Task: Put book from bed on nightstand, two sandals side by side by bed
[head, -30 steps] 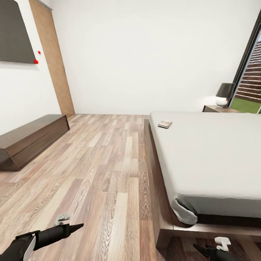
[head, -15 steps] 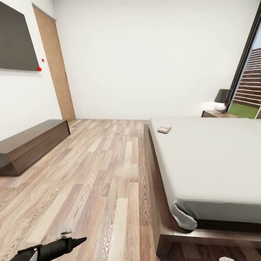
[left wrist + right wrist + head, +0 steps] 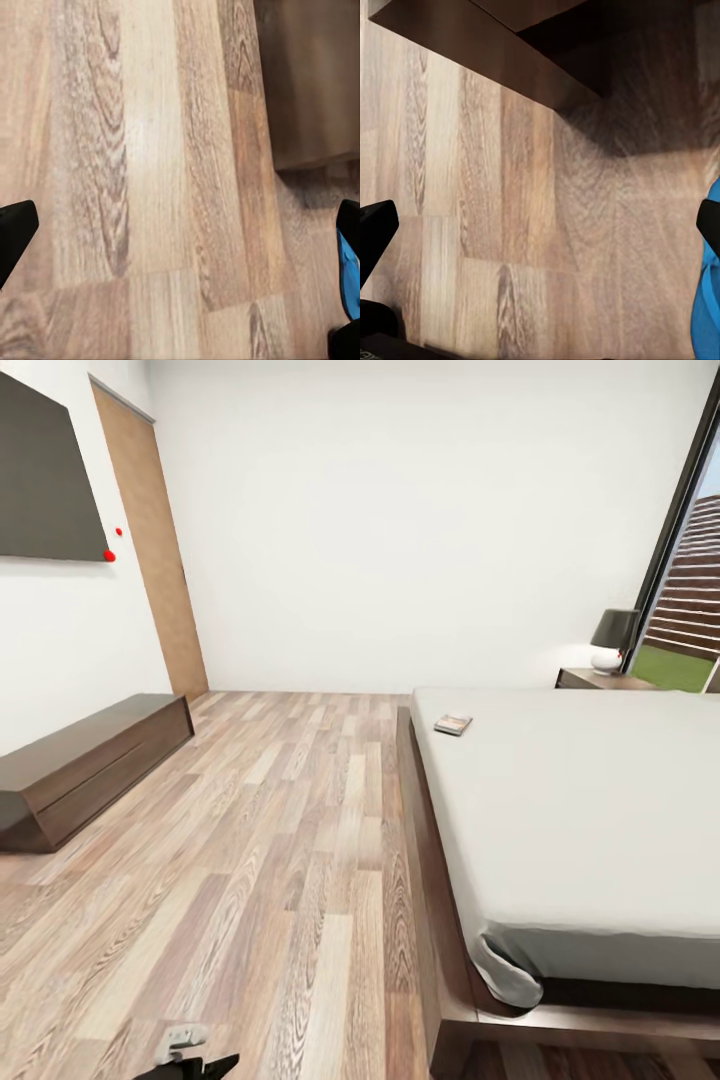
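The book (image 3: pixel 453 724) is lying on the bed (image 3: pixel 600 810), far from the nightstand (image 3: pixel 600 679), so that step is not done. Both pairs of fingers are spread, grasping nothing.

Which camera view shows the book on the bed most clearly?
The head view: the book lies flat on the bed, near its far left edge. Both wrist views look down at the wood floor, not the book.
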Controlling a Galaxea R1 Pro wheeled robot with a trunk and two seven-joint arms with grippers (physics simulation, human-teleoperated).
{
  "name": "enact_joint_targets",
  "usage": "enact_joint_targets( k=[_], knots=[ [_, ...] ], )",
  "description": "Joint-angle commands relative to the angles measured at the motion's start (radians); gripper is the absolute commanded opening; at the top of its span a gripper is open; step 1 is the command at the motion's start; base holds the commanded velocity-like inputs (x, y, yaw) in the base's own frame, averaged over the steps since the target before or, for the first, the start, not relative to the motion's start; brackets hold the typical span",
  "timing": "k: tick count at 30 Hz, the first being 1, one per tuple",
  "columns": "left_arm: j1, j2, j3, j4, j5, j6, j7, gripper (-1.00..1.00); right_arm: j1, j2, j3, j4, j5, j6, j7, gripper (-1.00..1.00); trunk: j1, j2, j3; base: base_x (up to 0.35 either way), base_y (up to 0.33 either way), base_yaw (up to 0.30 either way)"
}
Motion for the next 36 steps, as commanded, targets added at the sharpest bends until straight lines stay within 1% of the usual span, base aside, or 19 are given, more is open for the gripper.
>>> enact_joint_targets(
  k=[1,4,10,23,28,30,32,33,34,35,36],
  knots=[
    [-0.001,-0.002,0.007,0.003,-0.011,-0.011,0.002,1.00,0.000,0.001,-0.006,0.001,0.005,-0.002,0.003,1.00,-0.004,0.007,0.002,0.000,0.000,0.000],
    [-0.001,-0.010,0.005,0.009,-0.010,-0.028,0.011,1.00,0.000,0.004,-0.006,0.002,0.005,-0.006,0.002,1.00,-0.016,0.028,0.012,0.000,0.000,0.000],
    [0.000,-0.017,0.005,0.012,-0.010,-0.034,0.015,1.00,-0.001,0.005,-0.006,0.002,0.005,-0.007,0.002,1.00,-0.039,0.070,0.030,0.000,0.000,0.000],
    [0.001,-0.024,0.005,0.012,-0.010,-0.035,0.017,1.00,-0.001,0.005,-0.007,0.003,0.005,-0.007,0.001,1.00,-0.088,0.161,0.071,0.000,0.000,0.000],
    [0.001,-0.024,0.005,0.012,-0.010,-0.035,0.016,1.00,0.000,0.010,-0.006,0.016,0.010,-0.007,0.001,1.00,-0.108,0.196,0.087,0.000,0.000,0.000],
    [0.001,-0.024,0.005,0.012,-0.010,-0.035,0.016,1.00,-0.001,0.016,-0.005,0.041,0.011,-0.007,0.001,1.00,-0.115,0.210,0.093,0.000,0.000,0.000],
    [0.001,-0.024,0.005,0.012,-0.010,-0.035,0.016,1.00,-0.001,0.033,-0.005,0.077,0.012,-0.006,0.001,1.00,-0.123,0.224,0.099,0.000,0.000,0.000],
    [0.001,-0.024,0.005,0.012,-0.010,-0.035,0.016,1.00,-0.001,0.048,-0.005,0.098,0.012,-0.006,0.002,1.00,-0.127,0.231,0.103,0.000,0.000,0.000],
    [0.001,-0.024,0.005,0.012,-0.010,-0.035,0.016,1.00,-0.001,0.055,-0.006,0.105,0.012,-0.006,0.002,1.00,-0.131,0.238,0.106,0.000,0.000,0.000],
    [0.001,-0.024,0.005,0.012,-0.010,-0.035,0.016,1.00,0.000,0.069,-0.006,0.116,0.012,-0.006,0.002,1.00,-0.134,0.245,0.109,0.000,0.000,0.000],
    [0.001,-0.024,0.005,0.012,-0.010,-0.035,0.016,1.00,0.000,0.075,-0.006,0.120,0.012,-0.006,0.002,1.00,-0.138,0.252,0.112,0.000,0.000,0.000]
  ],
)
